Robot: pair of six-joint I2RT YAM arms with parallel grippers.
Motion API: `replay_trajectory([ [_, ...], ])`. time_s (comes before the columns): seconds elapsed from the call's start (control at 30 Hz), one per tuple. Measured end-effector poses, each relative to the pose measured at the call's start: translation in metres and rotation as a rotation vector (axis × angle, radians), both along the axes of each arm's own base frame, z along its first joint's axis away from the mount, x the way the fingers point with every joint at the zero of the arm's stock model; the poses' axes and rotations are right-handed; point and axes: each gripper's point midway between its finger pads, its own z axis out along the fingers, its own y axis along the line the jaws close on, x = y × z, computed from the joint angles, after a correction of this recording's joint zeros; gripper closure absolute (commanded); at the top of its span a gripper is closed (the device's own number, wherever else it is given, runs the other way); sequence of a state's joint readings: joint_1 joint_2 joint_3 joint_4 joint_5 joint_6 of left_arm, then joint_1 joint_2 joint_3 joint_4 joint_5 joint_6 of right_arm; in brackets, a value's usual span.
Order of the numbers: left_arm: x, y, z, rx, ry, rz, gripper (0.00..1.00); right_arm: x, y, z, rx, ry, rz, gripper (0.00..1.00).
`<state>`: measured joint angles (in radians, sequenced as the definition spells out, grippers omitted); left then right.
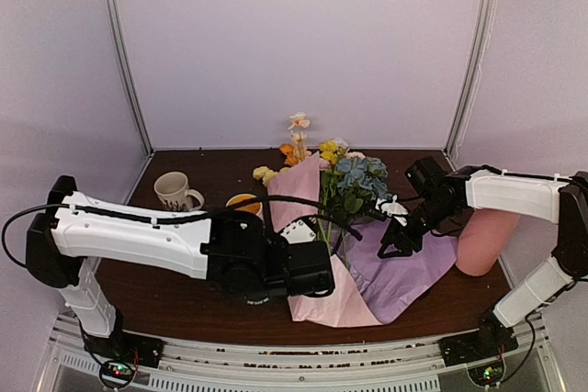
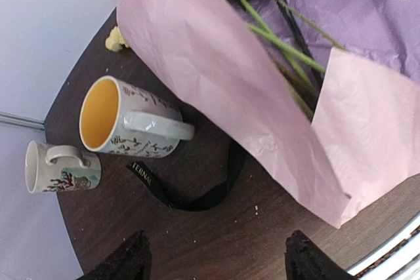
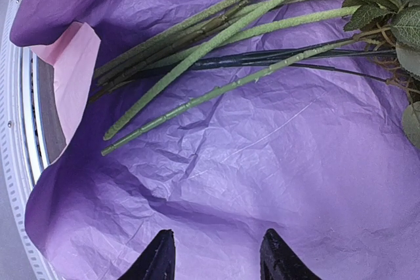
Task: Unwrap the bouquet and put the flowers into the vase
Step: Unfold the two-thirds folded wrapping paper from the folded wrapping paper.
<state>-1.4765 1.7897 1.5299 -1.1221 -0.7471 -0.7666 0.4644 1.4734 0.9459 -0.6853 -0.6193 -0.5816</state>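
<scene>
Both arms reach inward toward the bouquet (image 1: 354, 183), left pincer (image 2: 220, 257) and right pincer (image 3: 218, 254) both parted.

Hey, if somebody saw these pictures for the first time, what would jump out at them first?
The flowers lying partly unwrapped in the middle of the table, on pink and purple paper spread on the right but still folded up on the left, green stems bare. Left of them, a loose black ribbon lies on the wood beside two mugs, and a pink vase is at the right edge, partly hidden by the right arm.
</scene>
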Motion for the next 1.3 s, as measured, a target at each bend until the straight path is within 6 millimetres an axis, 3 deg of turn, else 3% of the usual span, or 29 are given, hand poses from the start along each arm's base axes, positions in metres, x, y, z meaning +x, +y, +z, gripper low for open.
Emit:
replay_trajectory([
  [0.03, 0.001, -0.007, 0.012, -0.026, -0.009, -0.021, 0.33, 0.0, 0.0, 0.0, 0.0, 0.0, 0.0, 0.54],
  [0.17, 0.01, -0.044, 0.05, -0.138, -0.015, -0.1, 0.59, 0.0, 0.0, 0.002, 0.002, -0.004, 0.0, 0.54],
  [0.3, 0.041, -0.072, 0.056, -0.236, 0.011, -0.134, 0.9, 0.0, 0.0, 0.008, 0.01, -0.024, -0.002, 0.54],
  [0.37, 0.061, -0.081, 0.045, -0.255, 0.03, -0.15, 0.99, 0.003, -0.002, 0.011, 0.012, -0.038, -0.012, 0.54],
  [0.5, 0.088, -0.098, 0.006, -0.229, 0.075, -0.176, 1.0, 0.01, -0.007, 0.019, 0.023, -0.068, -0.041, 0.54],
  [0.67, 0.085, -0.114, -0.06, -0.126, 0.166, -0.233, 1.0, 0.014, -0.01, 0.02, 0.025, -0.076, -0.056, 0.54],
  [0.73, 0.081, -0.113, -0.079, -0.089, 0.196, -0.243, 1.0, 0.014, -0.01, 0.02, 0.025, -0.076, -0.056, 0.54],
  [0.93, 0.085, -0.095, -0.078, -0.038, 0.184, -0.204, 1.0, 0.014, -0.01, 0.02, 0.025, -0.075, -0.055, 0.54],
  [1.17, 0.073, -0.037, -0.067, 0.008, 0.182, -0.115, 1.0, 0.014, -0.01, 0.015, 0.017, -0.062, -0.053, 0.54],
  [1.3, 0.064, -0.007, -0.078, 0.044, 0.204, -0.071, 1.0, 0.013, -0.01, 0.014, 0.015, -0.058, -0.052, 0.54],
])
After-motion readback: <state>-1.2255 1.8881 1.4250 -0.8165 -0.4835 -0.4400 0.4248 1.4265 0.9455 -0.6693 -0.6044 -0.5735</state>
